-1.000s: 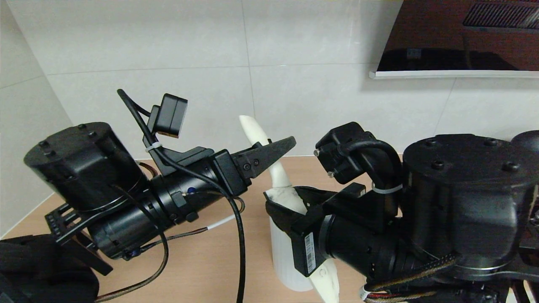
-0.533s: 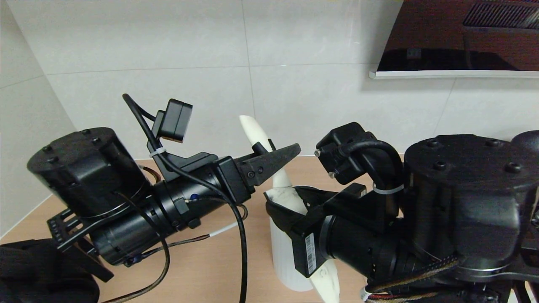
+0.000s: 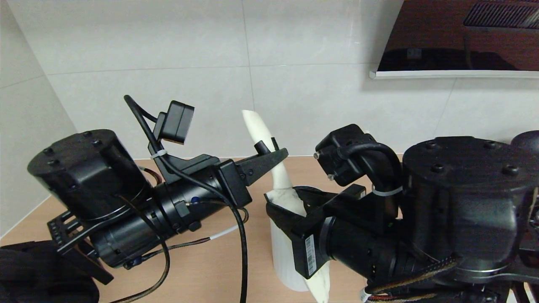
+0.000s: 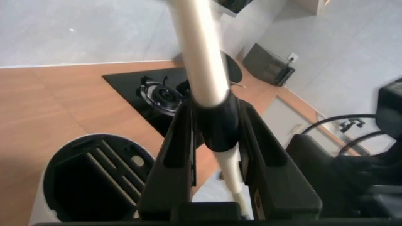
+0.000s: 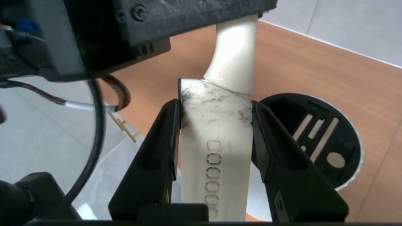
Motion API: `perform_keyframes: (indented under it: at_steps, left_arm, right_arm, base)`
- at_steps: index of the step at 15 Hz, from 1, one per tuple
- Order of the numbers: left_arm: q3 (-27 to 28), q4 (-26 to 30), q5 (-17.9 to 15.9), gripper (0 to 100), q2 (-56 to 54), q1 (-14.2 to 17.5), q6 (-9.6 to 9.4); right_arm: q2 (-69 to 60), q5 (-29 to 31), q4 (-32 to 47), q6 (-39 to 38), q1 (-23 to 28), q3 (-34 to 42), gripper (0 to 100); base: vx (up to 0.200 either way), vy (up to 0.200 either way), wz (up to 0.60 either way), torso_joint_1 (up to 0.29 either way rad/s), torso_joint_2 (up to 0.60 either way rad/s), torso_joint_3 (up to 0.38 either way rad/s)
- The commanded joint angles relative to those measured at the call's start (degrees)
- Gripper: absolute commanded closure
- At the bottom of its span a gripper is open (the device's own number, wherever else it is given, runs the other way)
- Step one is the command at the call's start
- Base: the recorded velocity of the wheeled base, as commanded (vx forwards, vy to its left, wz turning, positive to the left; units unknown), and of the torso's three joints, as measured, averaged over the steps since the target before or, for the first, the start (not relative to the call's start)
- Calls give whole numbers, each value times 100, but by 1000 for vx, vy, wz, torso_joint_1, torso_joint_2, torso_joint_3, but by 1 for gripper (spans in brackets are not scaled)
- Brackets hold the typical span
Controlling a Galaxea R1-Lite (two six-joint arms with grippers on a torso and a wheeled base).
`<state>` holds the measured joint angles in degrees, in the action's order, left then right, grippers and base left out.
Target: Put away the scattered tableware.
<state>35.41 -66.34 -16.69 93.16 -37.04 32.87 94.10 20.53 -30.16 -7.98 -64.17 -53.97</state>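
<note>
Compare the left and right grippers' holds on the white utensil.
Left gripper clamps the utensil's slim round handle; right gripper clamps its wider, flat marbled part. Left gripper sits higher along the utensil; right gripper sits lower, nearer the holder. Both are shut on the utensil.

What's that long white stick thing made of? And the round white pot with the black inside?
The long white utensil with a grey-veined blade looks like ceramic or hard plastic: smooth, slightly shiny handle, marble-like streaks on the blade. The round white holder with a black slotted insert looks like matte plastic, from its dull, even wall, though ceramic is possible.
</note>
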Motion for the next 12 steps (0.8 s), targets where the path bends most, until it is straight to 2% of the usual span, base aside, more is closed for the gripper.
perform_keyframes:
  at_steps: [1,7,8,11,12]
  left_arm:
    - [-35,-90,-1,100,0,3,1]
    - [-61,-221,-10,100,18,3,1]
    - [-52,-213,-1,100,9,3,1]
    - [-26,-125,-1,100,-237,-5,1]
    - [45,139,8,100,-422,-5,-8]
  right_arm:
    - [-14,4,-7,-10,1,0,100]
    - [-6,4,-113,-19,27,0,100]
    - [-6,4,-122,-28,36,0,0]
    - [-94,-5,-122,-28,36,18,0]
    - [-208,-5,-122,-19,63,44,0]
  base:
    - [0,0,0,0,0,0]
    - [0,0,0,0,0,0]
    - [0,0,0,0,0,0]
    - [0,0,0,0,0,0]
    - [0,0,0,0,0,0]
